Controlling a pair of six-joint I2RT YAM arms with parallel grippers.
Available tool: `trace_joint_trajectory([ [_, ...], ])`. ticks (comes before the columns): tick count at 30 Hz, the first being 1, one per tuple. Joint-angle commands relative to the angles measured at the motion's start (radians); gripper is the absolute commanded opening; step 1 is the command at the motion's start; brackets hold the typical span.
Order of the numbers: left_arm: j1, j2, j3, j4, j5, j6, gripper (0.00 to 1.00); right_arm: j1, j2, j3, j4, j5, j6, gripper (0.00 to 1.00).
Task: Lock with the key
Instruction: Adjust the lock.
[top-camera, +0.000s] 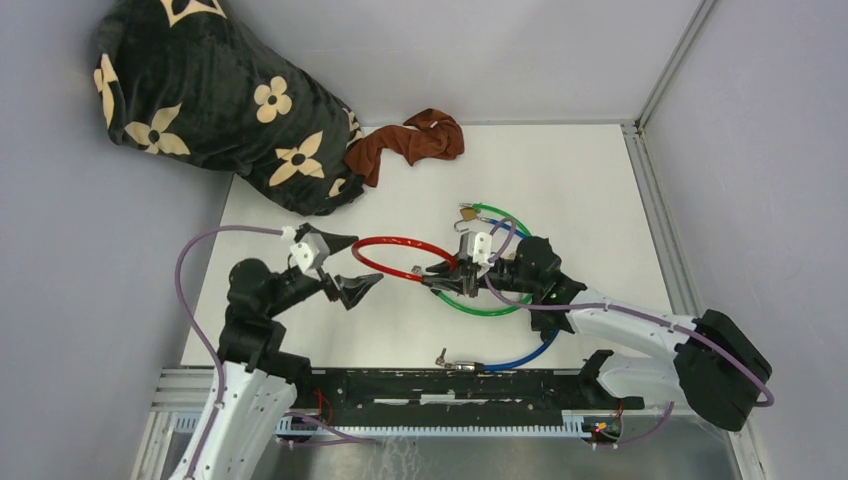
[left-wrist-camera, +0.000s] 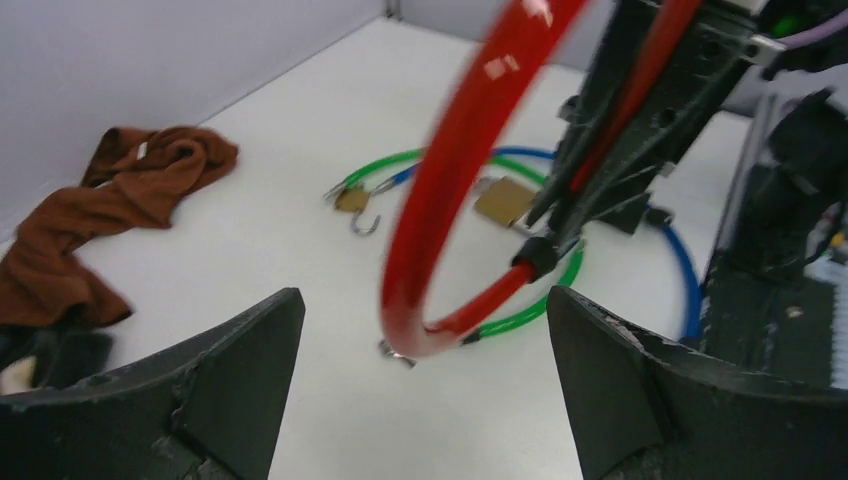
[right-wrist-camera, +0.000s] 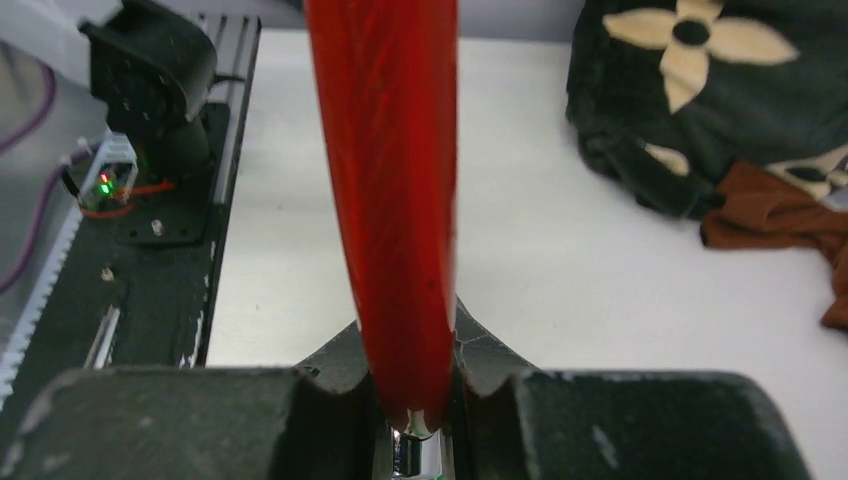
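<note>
Starting at your right gripper (top-camera: 452, 276), you have it clenched on the red cable (top-camera: 400, 243) right where the glossy sleeve meets its metal end fitting, and the right wrist view shows the cable (right-wrist-camera: 385, 150) rising straight out from between those fingers (right-wrist-camera: 200, 420). At 9 o'clock from that grip, your left gripper (top-camera: 366, 260) is spread wide and holds nothing, with the cable's far bend (left-wrist-camera: 450, 180) hanging in the gap between its fingers (left-wrist-camera: 230, 390), touching neither. Treat the cable as light but springy: it will likely hold its hoop shape and push back when bent, and the smooth coating looks slippery, so take hold near the stiff metal end, not mid-loop. Underneath, the green cable (top-camera: 480, 308) and blue cable (top-camera: 525, 355) lie on the table (top-camera: 580, 200), with a small brass padlock (top-camera: 467, 213) at 12 o'clock from your right gripper. I cannot tell where the key is. Farther out, at 11 o'clock, sit a brown cloth (top-camera: 415, 140) and a flowered blanket (top-camera: 210, 100).
</note>
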Motion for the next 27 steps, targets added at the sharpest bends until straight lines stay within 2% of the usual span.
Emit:
trace_joint_trajectory([
  [1,0.004,-0.139,-0.188,0.339,0.158,-0.365,0.94,0.004,-0.072,0.141,0.017,-0.065,0.08,0.0],
  [3,0.002,-0.19,-0.319,0.643,0.155,-0.576,0.94,0.033,-0.073,0.184,0.016,-0.064,0.094,0.0],
  [4,-0.004,-0.196,-0.336,0.686,0.135,-0.607,0.95,0.051,-0.067,0.205,0.011,-0.064,0.094,0.0],
  [7,-0.043,-0.132,-0.328,0.726,0.157,-0.615,0.96,0.111,-0.037,0.286,-0.011,-0.065,0.091,0.0],
  [9,-0.072,-0.102,-0.334,0.821,0.161,-0.674,0.97,0.142,-0.018,0.327,0.0,-0.064,0.095,0.0],
  [14,-0.12,-0.12,-0.335,0.852,0.123,-0.683,0.98,0.195,0.035,0.401,0.003,-0.038,0.087,0.0],
  [21,-0.137,-0.147,-0.343,0.886,0.102,-0.729,0.91,0.229,0.089,0.44,0.033,-0.009,0.098,0.0],
  [23,-0.14,-0.158,-0.347,0.884,0.105,-0.725,0.82,0.231,0.097,0.447,0.047,-0.004,0.104,0.0],
  [24,-0.139,-0.164,-0.348,0.88,0.097,-0.73,0.74,0.233,0.099,0.451,0.048,-0.003,0.104,0.0],
  [27,-0.14,-0.173,-0.356,0.872,0.083,-0.746,0.35,0.236,0.105,0.457,0.046,0.002,0.104,0.0],
])
